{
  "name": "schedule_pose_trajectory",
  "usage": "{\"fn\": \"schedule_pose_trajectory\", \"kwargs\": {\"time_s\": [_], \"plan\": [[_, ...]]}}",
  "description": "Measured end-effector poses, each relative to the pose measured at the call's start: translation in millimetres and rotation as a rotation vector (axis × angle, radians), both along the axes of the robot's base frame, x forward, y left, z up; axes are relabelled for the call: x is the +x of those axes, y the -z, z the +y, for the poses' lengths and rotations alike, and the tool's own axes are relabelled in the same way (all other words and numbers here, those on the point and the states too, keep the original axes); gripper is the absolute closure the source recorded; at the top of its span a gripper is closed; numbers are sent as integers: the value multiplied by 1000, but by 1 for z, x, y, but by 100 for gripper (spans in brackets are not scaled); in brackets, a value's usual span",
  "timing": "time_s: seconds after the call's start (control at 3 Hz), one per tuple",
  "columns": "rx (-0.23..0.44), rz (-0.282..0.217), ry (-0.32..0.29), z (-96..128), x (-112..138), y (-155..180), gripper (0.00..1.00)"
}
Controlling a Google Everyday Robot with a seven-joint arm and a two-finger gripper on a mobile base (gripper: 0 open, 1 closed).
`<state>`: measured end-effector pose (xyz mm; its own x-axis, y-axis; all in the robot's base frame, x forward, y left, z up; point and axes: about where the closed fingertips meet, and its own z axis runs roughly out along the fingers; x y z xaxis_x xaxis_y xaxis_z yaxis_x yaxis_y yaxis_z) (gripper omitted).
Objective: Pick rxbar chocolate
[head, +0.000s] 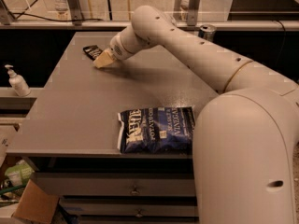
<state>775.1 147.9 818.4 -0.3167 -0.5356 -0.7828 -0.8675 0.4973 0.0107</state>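
Observation:
The rxbar chocolate (91,52) is a small flat black wrapper lying on the far left part of the grey table (74,111). My gripper (103,60) reaches out at the end of the long white arm and sits low over the table, just right of and touching or nearly touching the bar's near end. Part of the bar is hidden behind the tan fingers (104,59).
A large dark-blue chip bag (156,128) lies near the table's front edge. A can (206,32) stands at the back right behind the arm. A soap dispenser (17,80) stands on a ledge at the left. Drawers sit below the table front.

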Motion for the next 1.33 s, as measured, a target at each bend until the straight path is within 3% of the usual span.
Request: {"fn": "schedule_pose_trajectory", "kwargs": {"time_s": [0.33, 0.67, 1.33], "plan": [[23, -13, 6, -10, -7, -10, 88], [55, -38, 7, -20, -19, -26, 100], [92, -127, -4, -40, -33, -76, 100]]}}
